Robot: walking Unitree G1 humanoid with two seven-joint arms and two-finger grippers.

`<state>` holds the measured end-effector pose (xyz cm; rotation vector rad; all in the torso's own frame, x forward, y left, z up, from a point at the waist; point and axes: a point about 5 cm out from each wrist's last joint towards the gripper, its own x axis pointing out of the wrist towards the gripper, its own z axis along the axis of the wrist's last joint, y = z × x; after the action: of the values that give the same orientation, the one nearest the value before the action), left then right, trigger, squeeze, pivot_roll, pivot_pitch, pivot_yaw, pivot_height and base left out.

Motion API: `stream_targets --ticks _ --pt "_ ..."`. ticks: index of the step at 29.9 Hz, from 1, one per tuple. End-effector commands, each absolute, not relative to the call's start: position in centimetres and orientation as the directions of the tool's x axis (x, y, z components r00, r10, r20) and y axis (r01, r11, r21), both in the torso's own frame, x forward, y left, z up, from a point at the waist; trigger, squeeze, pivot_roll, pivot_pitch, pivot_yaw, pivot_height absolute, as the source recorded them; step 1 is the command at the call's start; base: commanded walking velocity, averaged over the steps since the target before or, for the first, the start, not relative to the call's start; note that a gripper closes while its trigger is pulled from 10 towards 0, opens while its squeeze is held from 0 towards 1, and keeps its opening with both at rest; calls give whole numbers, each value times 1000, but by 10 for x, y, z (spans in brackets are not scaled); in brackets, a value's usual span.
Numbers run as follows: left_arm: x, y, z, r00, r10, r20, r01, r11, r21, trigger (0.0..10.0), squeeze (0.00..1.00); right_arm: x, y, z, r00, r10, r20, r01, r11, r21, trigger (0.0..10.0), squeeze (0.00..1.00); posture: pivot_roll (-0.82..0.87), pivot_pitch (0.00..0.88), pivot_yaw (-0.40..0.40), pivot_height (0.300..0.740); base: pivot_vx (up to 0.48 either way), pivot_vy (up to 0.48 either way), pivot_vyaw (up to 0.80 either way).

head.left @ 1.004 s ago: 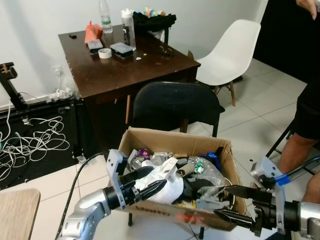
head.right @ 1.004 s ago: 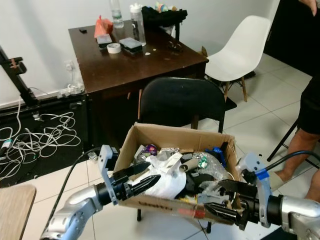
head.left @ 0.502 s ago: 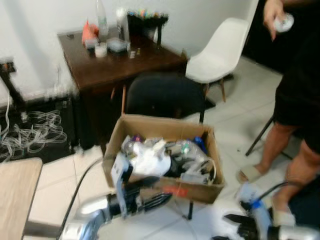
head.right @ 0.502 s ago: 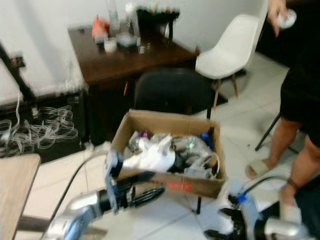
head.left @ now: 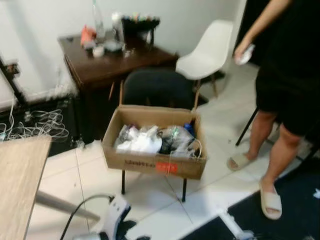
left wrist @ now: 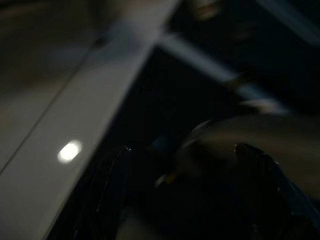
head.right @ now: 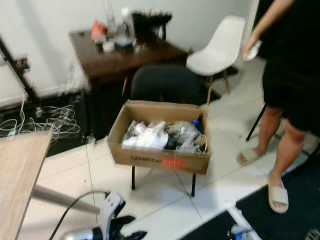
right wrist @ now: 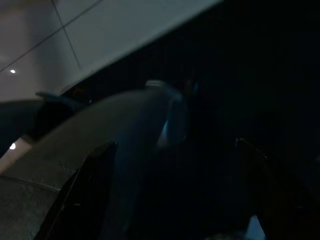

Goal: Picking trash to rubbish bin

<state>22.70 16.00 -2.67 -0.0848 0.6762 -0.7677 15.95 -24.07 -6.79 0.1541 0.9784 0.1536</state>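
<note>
The cardboard box (head.left: 152,162) full of trash (head.left: 155,140) sits on the seat of a black chair (head.left: 157,87), a bit below the middle of the head view. I think it is up there so the robot need not bend low to drop things in. It looks quite full.

At 11 o'clock from the box is a dark table (head.left: 115,65) with bottles on it. A white chair (head.left: 205,52) stands at 1 o'clock. A person (head.left: 285,95) in black stands at 3 o'clock, holding something small. A light wood table (head.left: 20,180) is at 8 o'clock.

The left gripper (head.right: 122,230) hangs low at 6 o'clock, above the white tile floor (head.left: 150,210). It carries nothing that I can see. I cannot tell if its jaws are apart or closed. The right arm hangs low too, in the dark, and I cannot tell about its jaws either.
</note>
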Motion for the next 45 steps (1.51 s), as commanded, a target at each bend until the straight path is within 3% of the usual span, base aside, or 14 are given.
stream_targets --ticks 1,3,5,6,9,10,14,17,23,32,40,45 --pt "226 177 -33 591 -571 -569 534 806 -255 10000 0 143 -241 -79 502 150 -852 -22 987 161 10000 0 -156 141 69 740 0 0 0" --pt "222 185 -38 613 -522 -593 486 841 -239 10000 0 135 -239 -85 476 135 -869 -1 988 153 10000 0 -151 139 71 740 0 0 0" --pt "199 211 -57 630 -343 -697 314 933 -176 10000 0 109 -232 -99 389 101 -916 27 992 121 10000 0 -143 136 73 740 0 0 0" --pt "199 211 -57 630 -343 -697 314 933 -176 10000 0 109 -232 -99 389 101 -916 27 992 121 10000 0 -143 136 73 740 0 0 0" --pt "173 230 -72 607 -190 -772 139 981 -133 10000 0 95 -228 -105 342 63 -938 67 994 91 10000 0 -137 131 72 740 0 0 0" --pt "173 230 -72 607 -190 -772 139 981 -133 10000 0 95 -228 -105 342 63 -938 67 994 91 10000 0 -137 131 72 740 0 0 0" --pt "131 243 -90 520 -54 -853 -120 984 -136 10000 0 97 -224 -107 332 24 -943 108 992 63 10000 0 -137 119 74 740 0 0 0" --pt "116 244 -95 487 -23 -873 -196 971 -135 10000 0 105 -224 -106 345 0 -939 110 993 41 10000 0 -142 110 81 740 0 0 267" --pt "118 243 -95 507 -13 -862 -222 964 -145 10000 0 113 -222 -105 336 -21 -942 42 999 -7 10000 0 -126 105 78 740 0 0 795" --pt "137 239 -90 550 -26 -834 -211 963 -169 10000 0 98 -217 -110 232 -19 -973 -36 999 -28 10000 0 -115 94 76 740 0 0 794" --pt "130 237 -93 523 -54 -851 -190 966 -178 10000 0 87 -217 -113 195 -25 -981 -7 1000 -27 10000 0 -128 88 85 740 0 0 794" --pt "127 233 -94 504 -102 -858 -149 968 -202 10000 0 81 -216 -114 184 -27 -983 7 1000 -26 10000 0 -133 88 89 740 0 -192 0"
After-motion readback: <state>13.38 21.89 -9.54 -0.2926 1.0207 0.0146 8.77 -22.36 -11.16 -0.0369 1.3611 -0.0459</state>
